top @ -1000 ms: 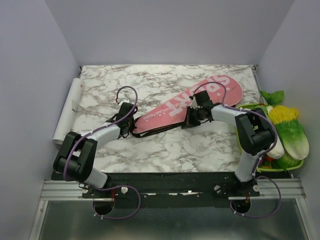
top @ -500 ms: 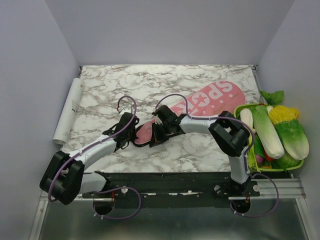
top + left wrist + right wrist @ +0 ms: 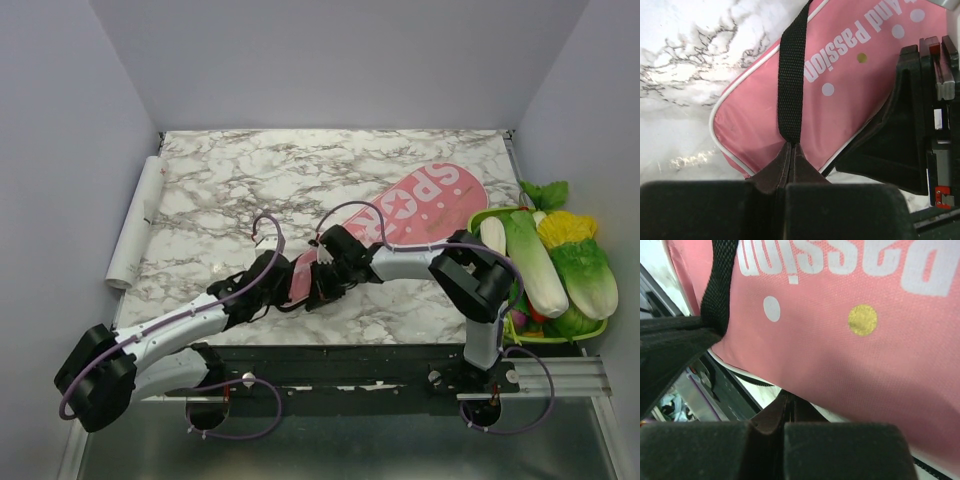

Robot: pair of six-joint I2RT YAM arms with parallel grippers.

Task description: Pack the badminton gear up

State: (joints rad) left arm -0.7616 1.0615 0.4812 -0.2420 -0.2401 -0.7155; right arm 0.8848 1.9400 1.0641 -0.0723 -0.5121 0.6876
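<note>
So the bag [image 3: 425,205] is lying slantwise across the table [image 3: 250,170], fat end toward the far right, skinny end toward the near edge, and it's being worked on at that skinny end. The strap [image 3: 791,75] is being pinched right at its root by the left gripper [image 3: 791,150], jaws pressed tight on the webbing. The right gripper [image 3: 788,402] is being parked just beside it at the bag's lower edge, jaws pressed together too. Whether edging or a zip is being nipped there can't be told.

For this step, the strap end is probably best being held steady while the edge is being tugged along the seam, not upward, so the fabric isn't being bunched.

The tube [image 3: 135,225] is lying along the table's left edge, well apart from the bag. The marble-print top is looking slick, so some sliding is to be expected. Everything is being boxed in by plain pale walls [image 3: 330,60], and a basket [image 3: 478,214] of vegetables [image 3: 565,265] is sitting at the right.
</note>
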